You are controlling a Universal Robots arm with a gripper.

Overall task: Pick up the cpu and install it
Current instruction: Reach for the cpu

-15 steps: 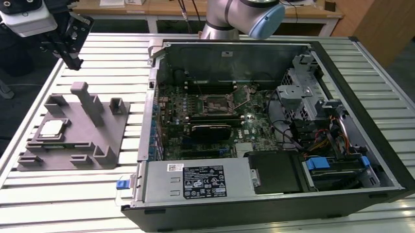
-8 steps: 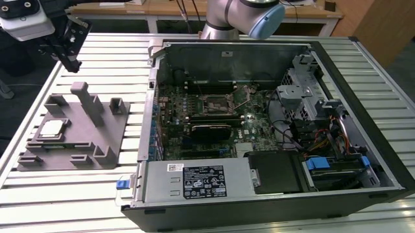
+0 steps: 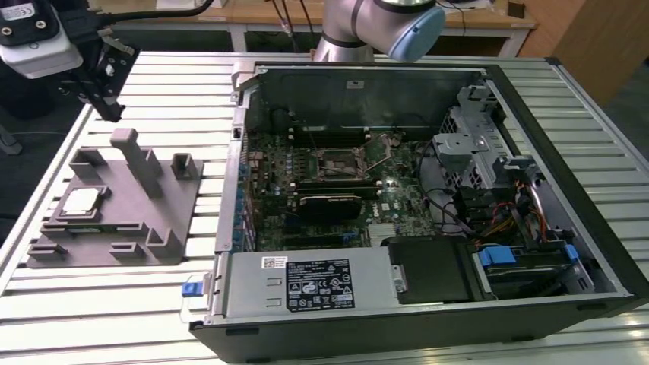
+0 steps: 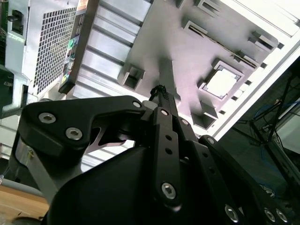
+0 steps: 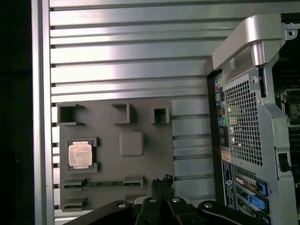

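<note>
At the exterior view's left, the gripper (image 3: pixel 109 112) is held above the table, pointed downward, its jaws pressed together with nothing gripped. Below it, well apart from the fingertips, the cpu (image 3: pixel 81 201) is seated in a recess of the grey block (image 3: pixel 152 228). Further right, the open computer case (image 3: pixel 406 334) is set.
</note>
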